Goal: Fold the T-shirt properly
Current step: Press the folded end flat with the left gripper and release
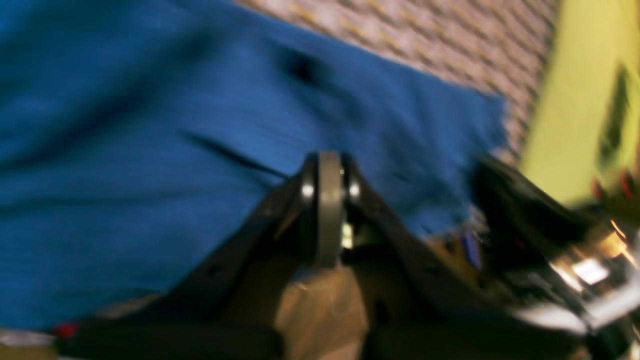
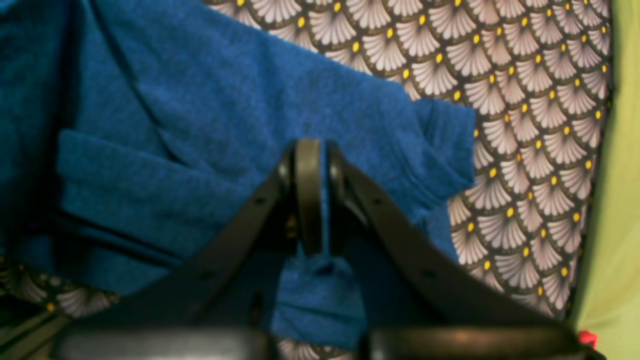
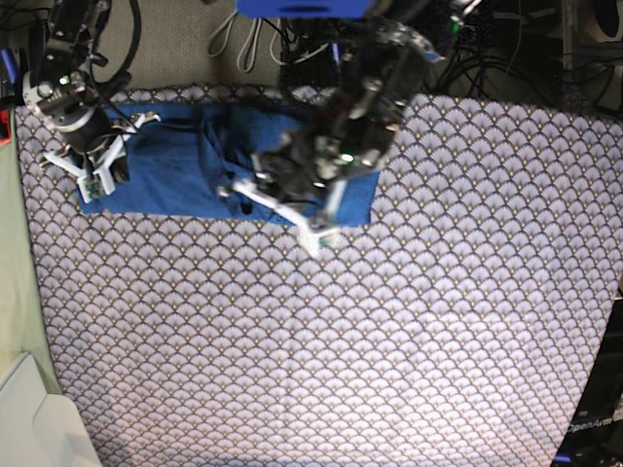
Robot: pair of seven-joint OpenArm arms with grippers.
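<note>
Scallop-patterned tablecloth (image 3: 389, 331), cables (image 3: 234, 39) behind.

The T-shirt (image 3: 185, 161), a plain medium-blue soft knit garment without print, lies along the far edge of the table, spread as a wide, low band running left to right in the base view. Its surface is uneven: creases and overlapping folds gather near the middle, with flatter cloth toward either end. In the right wrist view the T-shirt (image 2: 210, 125) shows layered pleats and a cuff-like end turned outward over the patterned cloth beneath. In the left wrist view the T-shirt (image 1: 150, 150) is blurred, its straight edge running diagonally.
</note>
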